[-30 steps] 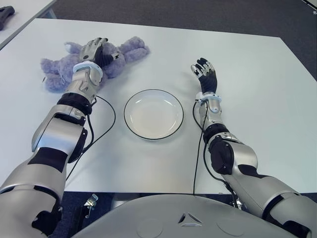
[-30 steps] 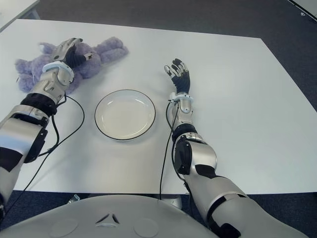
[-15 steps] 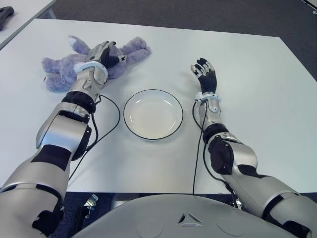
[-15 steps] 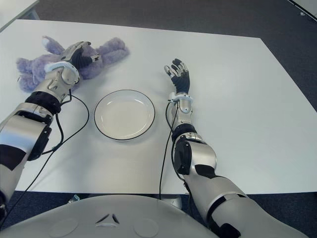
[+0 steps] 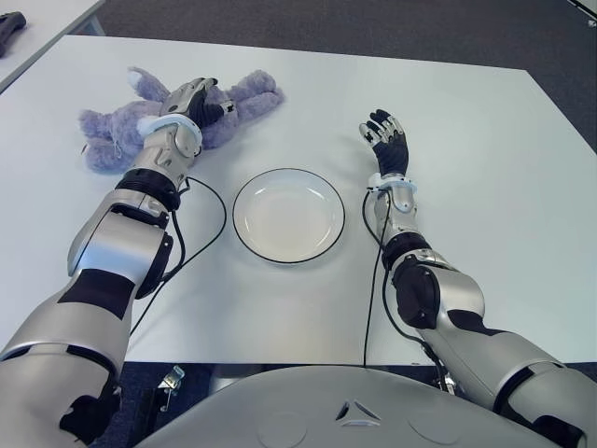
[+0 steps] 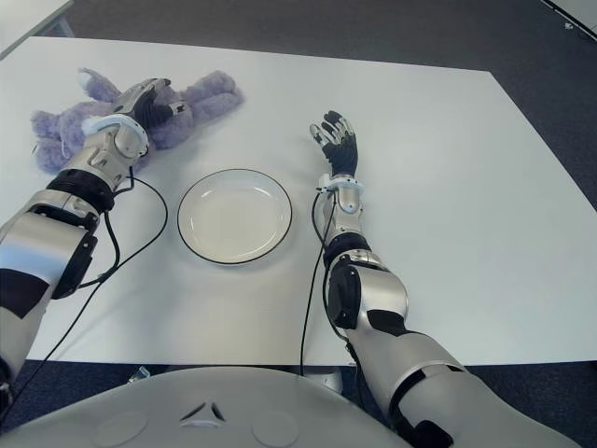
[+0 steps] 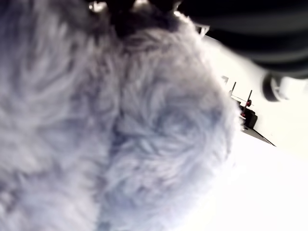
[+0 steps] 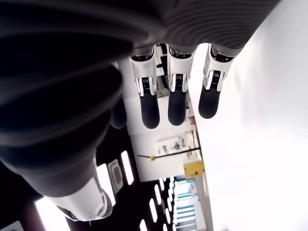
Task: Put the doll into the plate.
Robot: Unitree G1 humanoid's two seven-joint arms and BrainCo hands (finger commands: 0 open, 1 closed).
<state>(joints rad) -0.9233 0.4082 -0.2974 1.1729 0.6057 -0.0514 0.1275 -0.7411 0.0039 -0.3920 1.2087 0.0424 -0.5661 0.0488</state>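
Doll: purple plush animal, lying flat on the white table, far-left side, well apart from the plate, not in it yet. Plate sits empty near table centre, between the two arms.

Handling, my read: light, soft, squashes under any grip, not fragile, fuzzy so unlikely to slip. Limbs are floppy and will dangle, so grab the torso/middle bulk rather than an arm or ear; that way it drops into the plate as one lump instead of draping over the rim.

Left hand: on top of the doll's middle, fingers open against the fur. Left wrist view is filled with plush right up against the camera, dark fingertips just visible at the fur edge. Looks like an open hand on the body, not closing yet, doll not lifted off the table.

Right hand: idle, showing to the right of the plate, fingers extended and loosely spread, nothing in it.

Risk: grip only bunches fur and the body sags out on lift.
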